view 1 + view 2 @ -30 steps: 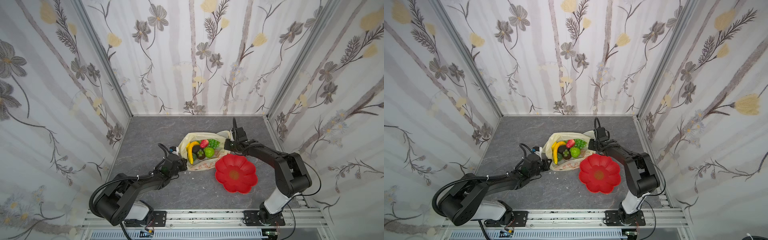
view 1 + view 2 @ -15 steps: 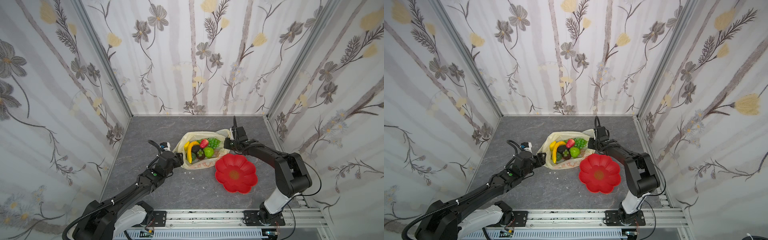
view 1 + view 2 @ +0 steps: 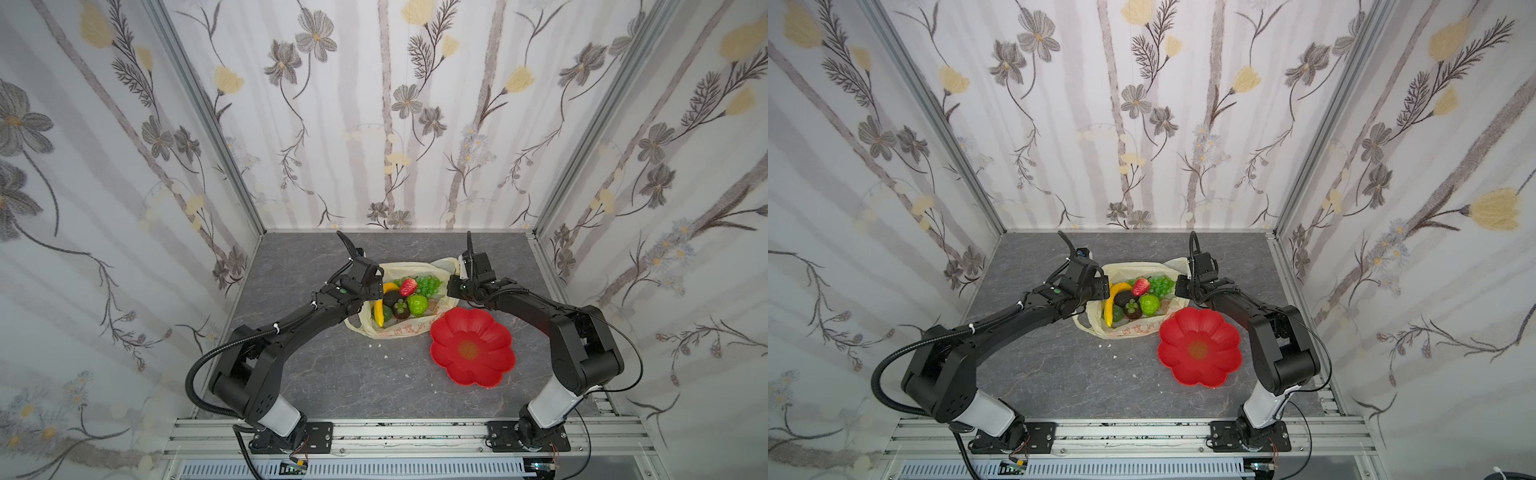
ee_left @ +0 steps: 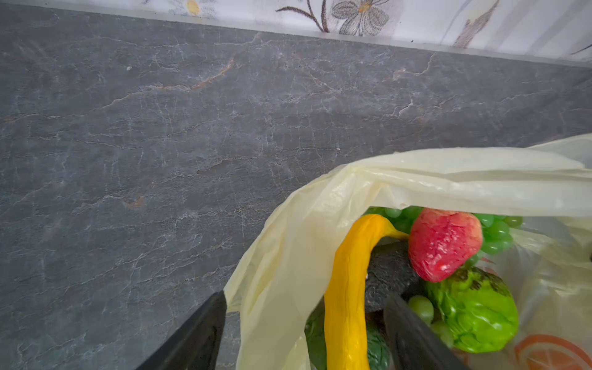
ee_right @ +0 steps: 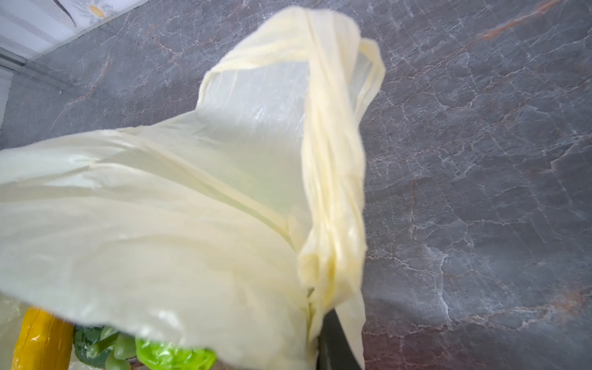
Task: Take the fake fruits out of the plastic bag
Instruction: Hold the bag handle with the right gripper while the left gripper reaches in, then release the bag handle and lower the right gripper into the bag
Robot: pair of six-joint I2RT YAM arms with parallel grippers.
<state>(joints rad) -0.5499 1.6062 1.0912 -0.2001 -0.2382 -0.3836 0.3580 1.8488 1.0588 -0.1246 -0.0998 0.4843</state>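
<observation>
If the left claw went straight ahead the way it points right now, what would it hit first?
Probably the plastic bag at its rim, then the banana just inside it. Both already lie within the open left claw, though depth is hard to judge.

My fingers (image 4: 192, 339) are black, the bag (image 4: 288, 262) pale yellow with orange prints and red lettering, the banana (image 4: 346, 288) yellow, the strawberry (image 4: 443, 243) red, the grapes (image 4: 496, 230) green, the plate (image 3: 453, 328) red, the tabletop (image 4: 160, 160) veined grey.
</observation>
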